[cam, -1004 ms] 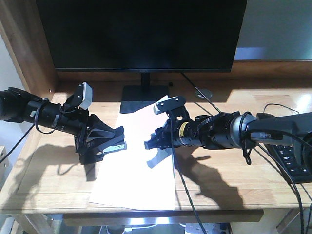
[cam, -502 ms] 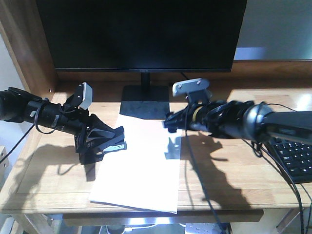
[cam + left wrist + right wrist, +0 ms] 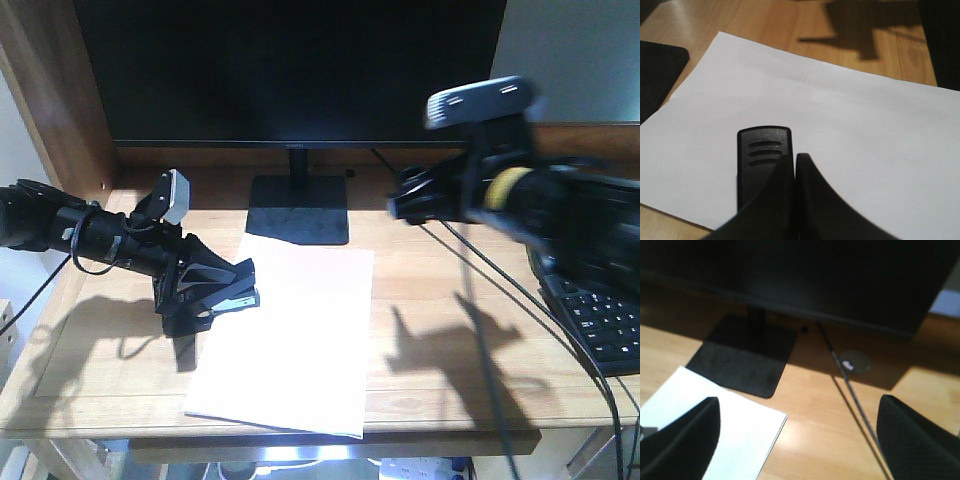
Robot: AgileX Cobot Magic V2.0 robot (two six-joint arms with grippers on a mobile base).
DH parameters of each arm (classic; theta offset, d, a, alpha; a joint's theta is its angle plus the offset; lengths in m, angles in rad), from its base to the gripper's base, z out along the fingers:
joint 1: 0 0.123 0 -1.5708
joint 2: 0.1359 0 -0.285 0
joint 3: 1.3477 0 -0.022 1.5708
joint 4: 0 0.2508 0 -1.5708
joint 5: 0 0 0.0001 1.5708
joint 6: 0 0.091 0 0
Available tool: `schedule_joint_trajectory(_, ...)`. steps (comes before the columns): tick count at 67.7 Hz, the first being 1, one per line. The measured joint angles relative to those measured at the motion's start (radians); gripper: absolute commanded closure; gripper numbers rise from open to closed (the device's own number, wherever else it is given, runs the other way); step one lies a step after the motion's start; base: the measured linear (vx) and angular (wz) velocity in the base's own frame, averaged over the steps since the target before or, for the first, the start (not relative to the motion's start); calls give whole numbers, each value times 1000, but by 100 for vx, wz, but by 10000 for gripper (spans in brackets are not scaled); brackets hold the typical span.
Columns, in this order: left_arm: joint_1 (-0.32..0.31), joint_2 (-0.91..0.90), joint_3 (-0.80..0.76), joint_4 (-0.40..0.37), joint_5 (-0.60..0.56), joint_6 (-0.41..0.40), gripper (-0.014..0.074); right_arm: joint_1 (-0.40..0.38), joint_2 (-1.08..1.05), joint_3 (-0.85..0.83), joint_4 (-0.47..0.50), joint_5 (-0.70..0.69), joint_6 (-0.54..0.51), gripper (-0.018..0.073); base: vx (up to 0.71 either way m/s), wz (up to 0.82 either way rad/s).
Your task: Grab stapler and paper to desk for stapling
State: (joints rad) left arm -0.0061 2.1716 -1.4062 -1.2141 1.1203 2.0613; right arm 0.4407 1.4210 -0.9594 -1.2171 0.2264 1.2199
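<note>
Desk of pale jointed wood planks (image 3: 450,350) fills the lower half of the front view, and we see a wide black monitor (image 3: 290,70) standing across the top of it on a flat black square base (image 3: 300,212). Next in size, the white rectangular paper (image 3: 290,340) lies flat on the desk at lower centre. Its far edge is just in front of the base and its near edge is close to the desk's front rim. The black right arm (image 3: 560,200) is lifted at the upper right, blurred. In its wrist view we find the right gripper (image 3: 799,400) with fingers spread wide apart, above bare wood beside the paper's far corner. A black keyboard (image 3: 600,320) peeks in at the right edge. The left gripper (image 3: 795,159) sits low at the paper's left edge, fingers pressed together at the tips. The small black stapler (image 3: 764,150) lies on the paper there. Its ridged end shows past the finger on the left of the wrist view, and we cannot tell whether it is gripped.
</note>
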Motion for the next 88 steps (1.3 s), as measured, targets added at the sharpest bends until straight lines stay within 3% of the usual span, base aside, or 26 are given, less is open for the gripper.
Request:
schedule_joint_trajectory(50, 0, 0, 0, 0, 0, 0, 603, 0, -1009, 559, 0, -45, -41, -31, 0, 0)
schedule_joint_trajectory(70, 0, 0, 0, 0, 0, 0, 603, 0, -1215, 704, 0, -50, -41, -31, 0, 0)
schedule_joint_trajectory(88, 0, 0, 0, 0, 0, 0, 603, 0, -1240, 717, 0, -52, -41, -31, 0, 0)
